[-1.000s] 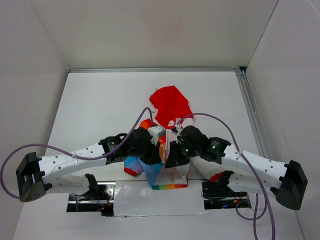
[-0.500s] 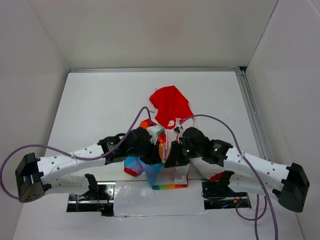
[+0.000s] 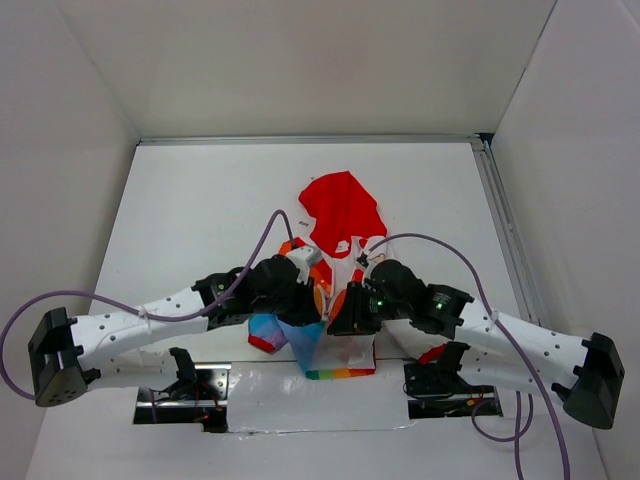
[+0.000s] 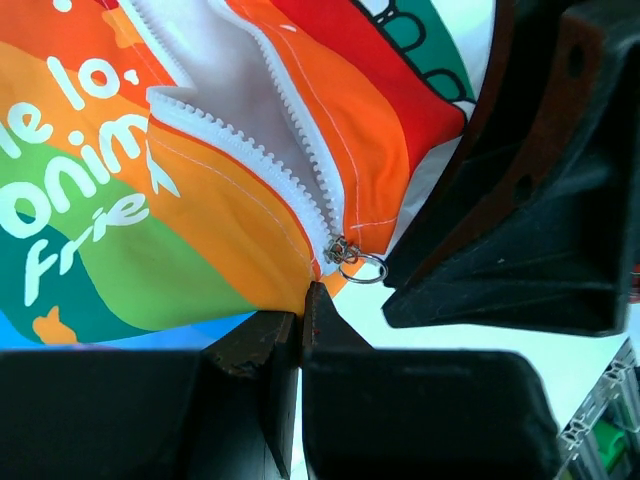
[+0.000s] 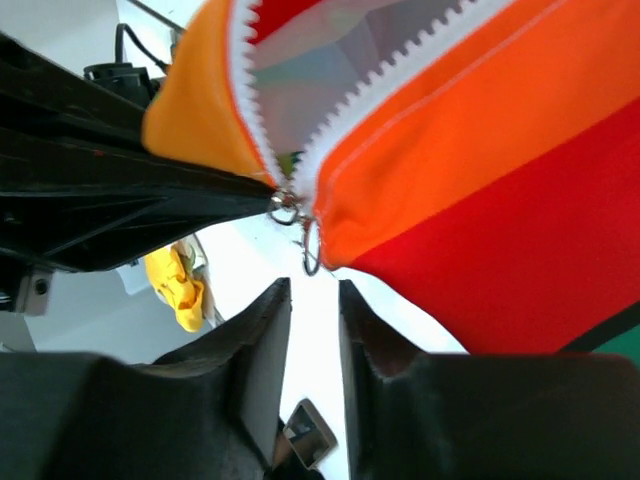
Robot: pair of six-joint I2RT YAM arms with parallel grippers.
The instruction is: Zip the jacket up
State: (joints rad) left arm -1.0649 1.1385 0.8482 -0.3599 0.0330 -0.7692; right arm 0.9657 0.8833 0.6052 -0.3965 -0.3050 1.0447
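The jacket [image 3: 305, 350] lies mid-tabletop [image 3: 190, 200], with its rainbow hem [image 3: 340, 374] at the near side. Just past the hem, both claws meet at the foot of the open zip. The left claw [image 4: 301, 318] is pressed together, pinching the jacket's orange edge right beside the pull ring [image 5: 311, 247]. The right claw [image 5: 313, 305] stands slightly spread and holds nothing, with the ring just off its tips. Beyond them the zip teeth [image 4: 250, 160] part. The red hood [image 3: 342, 208] lies farthest.

jacket [image 3: 342, 210]: red hood | front rainbow-striped, wht lettering | zipper [image 4: 235, 160] wht | lining prob. wht
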